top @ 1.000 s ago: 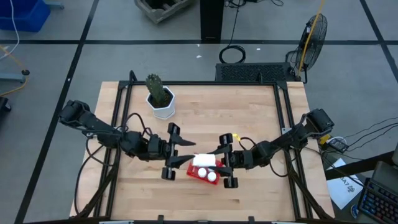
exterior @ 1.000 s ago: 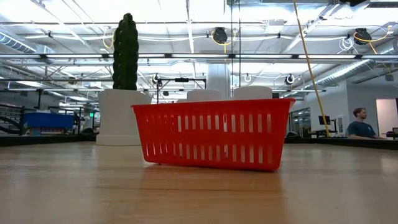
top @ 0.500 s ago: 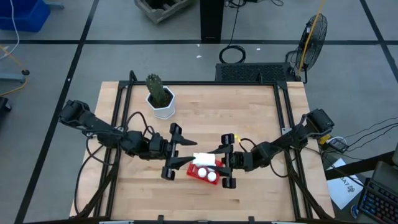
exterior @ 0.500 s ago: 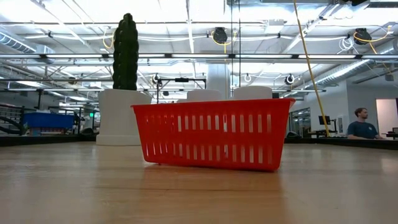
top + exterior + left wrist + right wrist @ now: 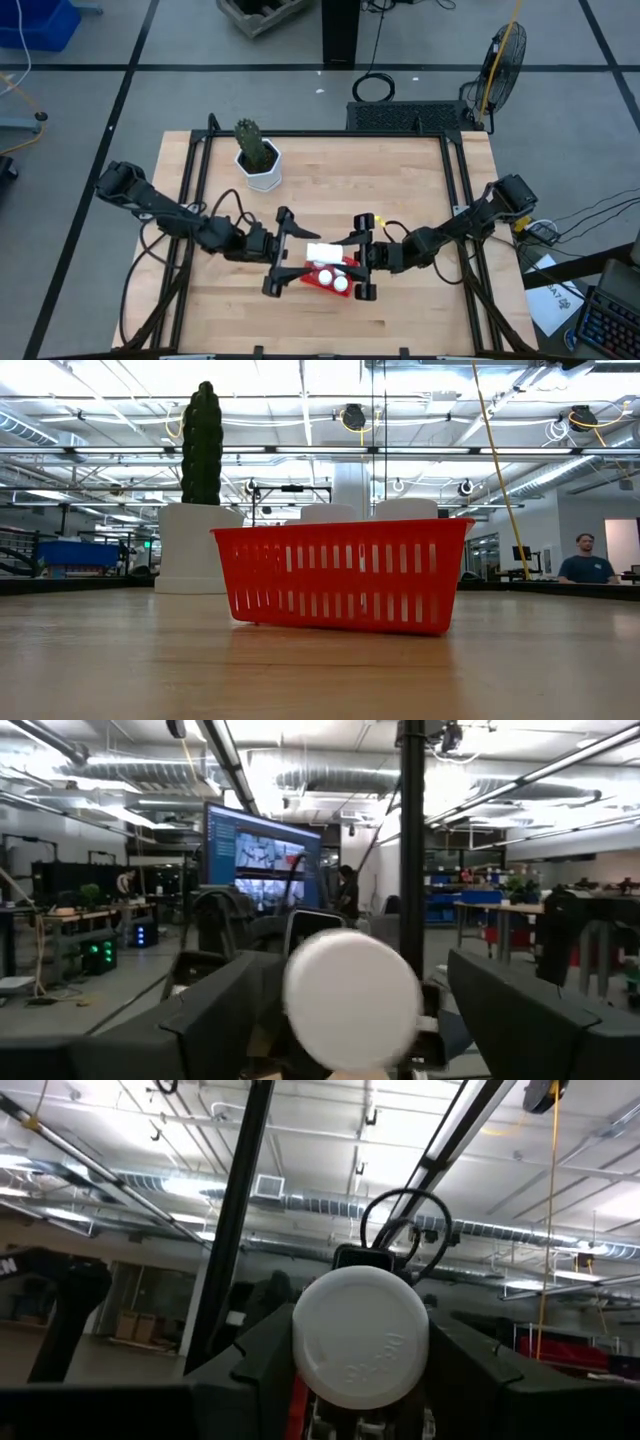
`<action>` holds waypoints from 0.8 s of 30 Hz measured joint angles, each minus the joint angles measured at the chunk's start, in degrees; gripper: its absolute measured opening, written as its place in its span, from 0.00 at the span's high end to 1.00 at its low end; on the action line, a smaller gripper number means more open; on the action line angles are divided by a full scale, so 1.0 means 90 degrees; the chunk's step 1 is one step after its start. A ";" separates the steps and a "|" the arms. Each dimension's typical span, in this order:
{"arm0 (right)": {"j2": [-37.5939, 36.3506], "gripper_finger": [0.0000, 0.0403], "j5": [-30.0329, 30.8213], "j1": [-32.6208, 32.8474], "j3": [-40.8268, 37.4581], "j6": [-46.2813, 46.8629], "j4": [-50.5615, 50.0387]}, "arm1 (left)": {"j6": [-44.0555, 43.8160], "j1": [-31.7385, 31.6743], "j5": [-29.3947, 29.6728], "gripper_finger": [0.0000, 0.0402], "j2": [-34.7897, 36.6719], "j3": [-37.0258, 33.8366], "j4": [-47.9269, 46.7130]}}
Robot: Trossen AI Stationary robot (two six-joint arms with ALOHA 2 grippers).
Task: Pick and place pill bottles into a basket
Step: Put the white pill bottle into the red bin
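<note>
Seen from above, a wooden worktop [image 5: 400, 190] is carrying a small red basket [image 5: 327, 281] near the middle of its front edge. Both dark arms are reaching inward to meet over it.

The left gripper [image 5: 300, 262] is hovering at the basket's left end, its fingers spread on either side of a white pill bottle [image 5: 323, 251] held sideways high above the basket. In the left wrist view the round white end of that bottle [image 5: 351, 1001] is sitting between the two dark fingers [image 5: 215, 1020]; they are merely framing it.

The right gripper [image 5: 362, 262] is at the basket's right end, clamped on the same pill bottle [image 5: 360, 1339], whose white cap is filling the gap between its fingers [image 5: 478, 1370] in the right wrist view.

Two more white bottles [image 5: 333, 279] are already lying inside the basket. In the low view, white bottle tops [image 5: 405, 509] are peeking above the red mesh rim [image 5: 340, 528].

A white hexagonal pot with a green cactus [image 5: 259, 156] is standing well apart, near the worktop's rear left corner. A person [image 5: 583, 558] is sitting in the room far behind.

Judging from this, a handover from the right gripper to the left is under way, with the task well past halfway. The next move likely calls for the left fingers to close on the bottle before the right ones open, and for the two arms to avoid knocking each other or nudging the light basket.
</note>
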State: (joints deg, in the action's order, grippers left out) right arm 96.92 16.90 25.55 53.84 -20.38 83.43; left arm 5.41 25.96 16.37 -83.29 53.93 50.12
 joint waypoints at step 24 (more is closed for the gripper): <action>0.0007 0.41 0.0650 0.0178 -0.0007 -0.0327 -0.0047 | -0.0407 -0.0172 -0.0260 0.60 0.0247 0.0012 -0.0619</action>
State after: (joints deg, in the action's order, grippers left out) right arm 96.99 22.75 27.15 53.78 -23.32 83.01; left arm 1.75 24.41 14.03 -81.06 54.04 44.55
